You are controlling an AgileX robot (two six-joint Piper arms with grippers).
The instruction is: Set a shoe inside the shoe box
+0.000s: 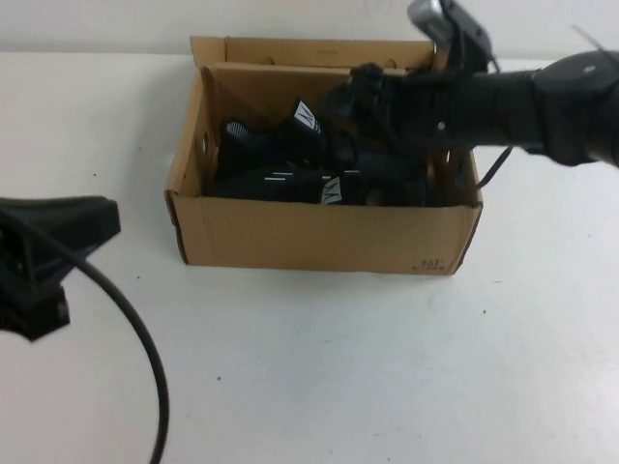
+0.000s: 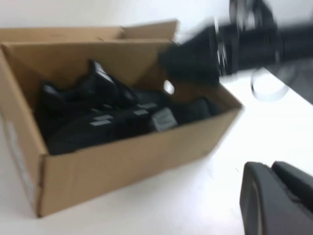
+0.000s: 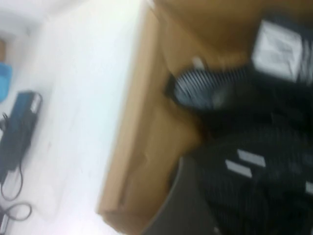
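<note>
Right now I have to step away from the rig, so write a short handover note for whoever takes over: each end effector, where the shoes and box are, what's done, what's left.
Right end effector: over the open shoe box, at its far right side above the shoes; it grips nothing.
Left end effector: moving well above the table, left of the box, holding nothing visible.
Shoes: the shoe lies inside the box beside the second shoe.
Done: shoe is in the box.
Left: probably withdraw the right arm; the lid is open.

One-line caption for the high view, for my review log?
Right gripper reaches over the open shoe box holding two black shoes; left gripper moves above the white table.
</note>
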